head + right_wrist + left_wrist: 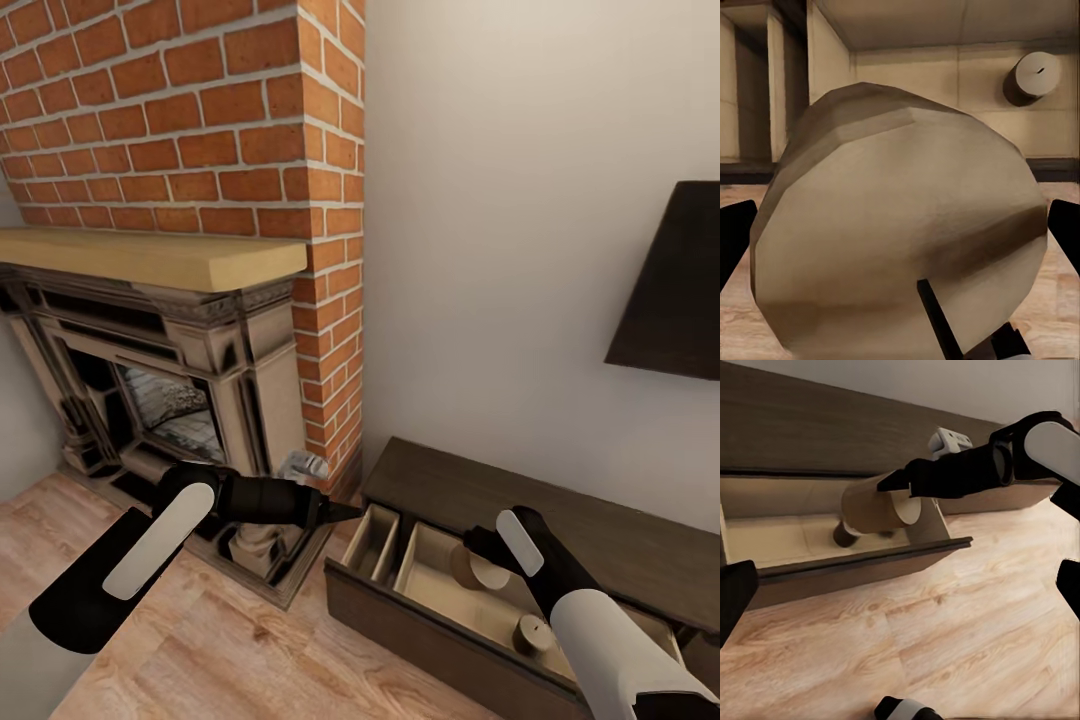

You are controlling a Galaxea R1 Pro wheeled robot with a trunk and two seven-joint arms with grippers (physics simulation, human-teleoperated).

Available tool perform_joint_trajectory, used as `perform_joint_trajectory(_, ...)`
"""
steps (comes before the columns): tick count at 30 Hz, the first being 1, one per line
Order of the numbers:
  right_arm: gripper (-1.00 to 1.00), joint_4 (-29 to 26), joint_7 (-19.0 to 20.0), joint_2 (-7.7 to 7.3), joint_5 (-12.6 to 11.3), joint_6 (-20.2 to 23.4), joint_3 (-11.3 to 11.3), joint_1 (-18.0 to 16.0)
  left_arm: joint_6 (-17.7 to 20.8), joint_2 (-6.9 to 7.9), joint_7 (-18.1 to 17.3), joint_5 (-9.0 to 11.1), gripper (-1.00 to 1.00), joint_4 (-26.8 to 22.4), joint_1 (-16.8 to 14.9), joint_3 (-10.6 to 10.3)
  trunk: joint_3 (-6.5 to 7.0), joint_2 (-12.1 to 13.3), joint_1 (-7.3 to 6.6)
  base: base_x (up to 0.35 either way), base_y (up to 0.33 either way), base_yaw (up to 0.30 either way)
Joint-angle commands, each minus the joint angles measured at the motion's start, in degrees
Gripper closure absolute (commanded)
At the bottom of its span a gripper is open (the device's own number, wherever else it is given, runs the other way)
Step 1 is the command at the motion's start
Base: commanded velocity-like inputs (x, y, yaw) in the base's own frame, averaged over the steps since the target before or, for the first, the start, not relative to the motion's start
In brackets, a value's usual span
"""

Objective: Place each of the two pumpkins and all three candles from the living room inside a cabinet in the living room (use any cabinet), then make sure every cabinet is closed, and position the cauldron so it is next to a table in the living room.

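Observation:
A beige candle (476, 570) hangs over the open drawer (372, 606) of the long dark brown cabinet (590, 530), with my right gripper (482, 556) shut on it. In the left wrist view the candle (876, 506) floats above the drawer's pale floor and casts a shadow there. It looms large in the right wrist view as candle (900, 225), a dark finger at each side. A second candle (533, 633) stands upright in the same compartment, also seen as candle (1035, 75). My left gripper (340, 512) is open and empty over the wood floor, left of the drawer.
An ornate fireplace (150, 400) under a red brick chimney (200, 120) stands left of the cabinet. A black TV (670, 290) hangs on the wall above it. A small white part of my left wrist shows in front of the chimney's foot. Plank floor (250, 650) lies in front.

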Motion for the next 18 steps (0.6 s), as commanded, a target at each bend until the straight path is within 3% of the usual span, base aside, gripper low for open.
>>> perform_joint_trajectory(1, 1.00, -0.1, -0.5, -0.04, -0.6, 0.1, 0.2, 0.0, 0.1, 0.07, -0.6, -0.6, -1.00, 0.0, -0.1, 0.0, -0.05, -0.1, 0.01, 0.000, 0.059, -0.270)
perform_joint_trajectory(7, 1.00, -0.1, -0.5, -0.04, -0.6, 0.1, 0.2, 0.0, 0.1, 0.05, -0.6, -0.6, -1.00, 0.0, -0.1, 0.0, 0.00, -0.1, 0.01, 0.007, 0.056, -0.128)
perform_joint_trajectory(18, 1.00, -0.1, -0.5, 0.02, -0.6, 0.1, 0.2, 0.0, 0.1, 0.08, -0.6, -0.6, -1.00, 0.0, -0.1, 0.0, 0.01, -0.1, 0.01, 0.065, 0.106, -0.011)
